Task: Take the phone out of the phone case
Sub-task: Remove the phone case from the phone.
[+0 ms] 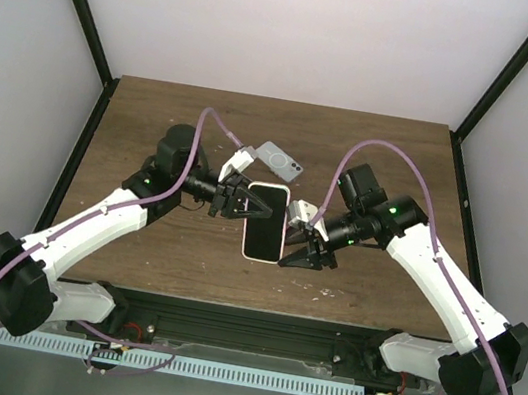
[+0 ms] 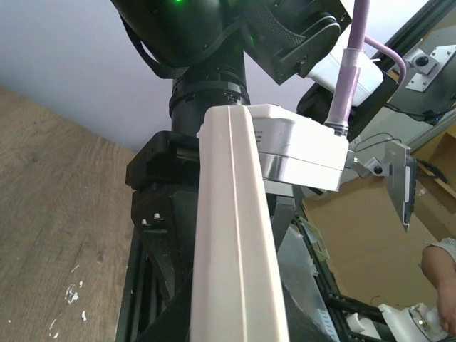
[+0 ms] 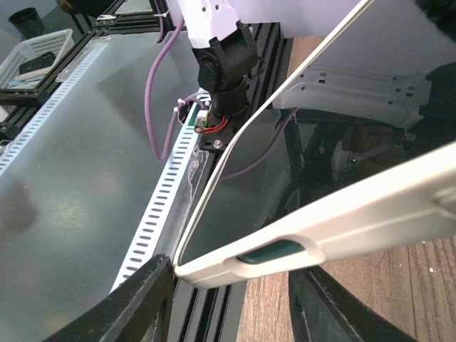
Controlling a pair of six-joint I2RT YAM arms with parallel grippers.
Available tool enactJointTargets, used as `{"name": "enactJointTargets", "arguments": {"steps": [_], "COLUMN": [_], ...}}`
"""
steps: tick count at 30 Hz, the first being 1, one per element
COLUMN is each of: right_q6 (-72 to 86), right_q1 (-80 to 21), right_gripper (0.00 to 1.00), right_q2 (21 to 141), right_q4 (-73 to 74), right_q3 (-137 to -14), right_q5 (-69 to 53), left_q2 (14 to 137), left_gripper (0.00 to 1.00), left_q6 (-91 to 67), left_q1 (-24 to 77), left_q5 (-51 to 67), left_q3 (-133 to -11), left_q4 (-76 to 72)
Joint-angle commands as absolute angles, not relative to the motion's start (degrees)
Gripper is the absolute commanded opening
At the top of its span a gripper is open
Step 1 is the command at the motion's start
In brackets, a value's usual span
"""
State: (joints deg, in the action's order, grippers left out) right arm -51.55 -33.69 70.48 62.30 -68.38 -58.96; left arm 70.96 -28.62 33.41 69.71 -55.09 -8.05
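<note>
The phone, with a black screen (image 1: 263,220), sits in a white case (image 1: 246,245) and is held up off the brown table between both arms. In the left wrist view the case's long edge (image 2: 231,214) runs straight through my left gripper (image 2: 235,313), which is shut on it at the phone's far end (image 1: 235,198). My right gripper (image 1: 303,252) is at the near right corner. In the right wrist view its jaws (image 3: 235,299) stand open on either side of the case's corner (image 3: 214,269). The dark glass (image 3: 271,185) and a green side button (image 3: 271,251) show there.
A grey phone-shaped object with a round ring (image 1: 280,162) lies on the table (image 1: 155,119) just behind the held phone. Black frame posts rise at the table's back corners. A slotted rail (image 1: 175,365) runs along the near edge below the arm bases.
</note>
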Motion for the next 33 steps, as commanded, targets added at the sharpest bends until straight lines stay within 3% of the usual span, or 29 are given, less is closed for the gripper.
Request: {"name": "enactJointTargets", "arguments": {"steps": [1,16,33], "right_q6": [-51.12,-55.35,-57.73], "right_q1": [-34.45,-34.63,-35.25], "right_gripper": [0.44,0.22,0.13], "right_q2": [69.24,67.26,68.37], "right_q4": [61.08,57.52,51.05], "right_q3": [-68.14,-67.49,-67.88], "right_q5": [-59.72,-57.82,-50.15], "left_q2": [70.92,72.45,74.66], "left_gripper": [0.00,0.00,0.00], "left_q6": [-27.88,-31.29,-40.36], "left_q1": [33.49,33.53,35.13], "left_q5": [70.65,72.04,75.42], "left_q3": [-57.04,-56.92,-55.73], "left_q4": [-10.07,-12.13,-19.58]}}
